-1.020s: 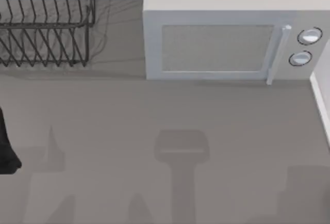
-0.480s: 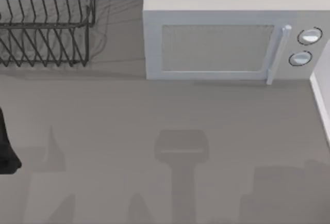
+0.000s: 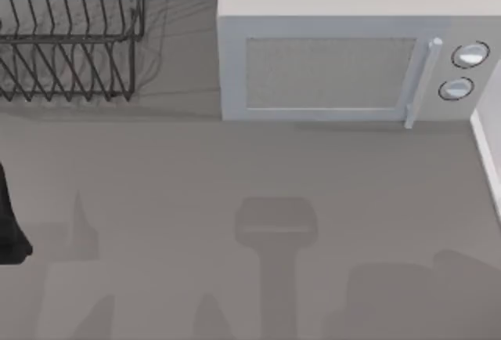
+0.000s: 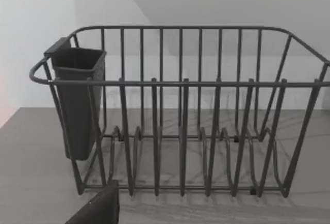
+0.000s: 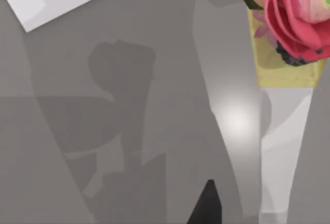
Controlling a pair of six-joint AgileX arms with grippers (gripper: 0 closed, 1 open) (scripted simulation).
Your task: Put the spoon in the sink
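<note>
Black dish rack (image 4: 180,110), pink flower (image 5: 294,15)

dish rack (image 3: 70,34) far left on table (image 3: 235,168) | microwave (image 3: 352,50) right of it, far side

Dark bulk of the left arm (image 3: 9,222) at the far left edge of the top view, about halfway down, mostly cut off by the frame. Dark, slanted tip of the left gripper (image 4: 98,209) poking in at the lower edge of the left wrist view, held low and pointing roughly level. Narrow black point of the right gripper (image 5: 206,206) at the lower edge of the right wrist view, held high, aimed steeply downward.
</note>
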